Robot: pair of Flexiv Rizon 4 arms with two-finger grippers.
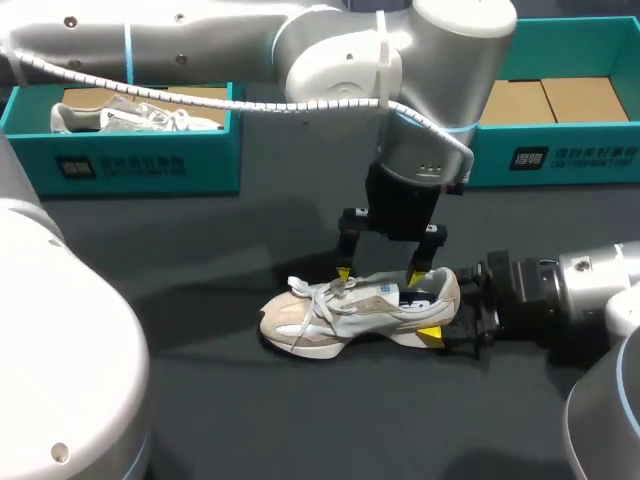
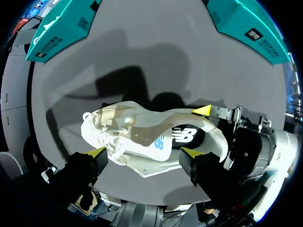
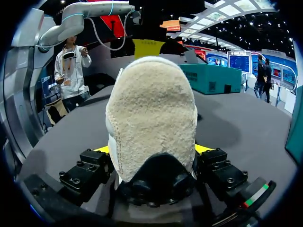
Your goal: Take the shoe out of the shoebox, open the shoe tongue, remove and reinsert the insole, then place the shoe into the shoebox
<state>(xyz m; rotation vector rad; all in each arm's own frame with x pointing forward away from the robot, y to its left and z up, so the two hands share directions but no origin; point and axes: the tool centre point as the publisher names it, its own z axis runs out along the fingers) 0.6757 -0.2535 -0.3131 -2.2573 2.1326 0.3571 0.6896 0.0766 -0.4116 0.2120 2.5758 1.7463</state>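
Observation:
A beige and white sneaker (image 1: 355, 310) lies on the dark table, toe to the left. In the left wrist view the shoe (image 2: 142, 137) lies under my left gripper (image 2: 143, 152). My left gripper (image 1: 379, 276) hangs open just above the laces and tongue, one yellow tip on each side. My right gripper (image 1: 445, 315) comes in low from the right and is shut on the heel. In the right wrist view the suede heel (image 3: 151, 118) fills the space between my right gripper's (image 3: 151, 151) fingers, which press on both its sides.
A teal shoebox (image 1: 150, 160) at the back left holds another white shoe (image 1: 130, 118). A second teal shoebox (image 1: 560, 155) at the back right shows brown cardboard inside. Bare table lies in front of the sneaker.

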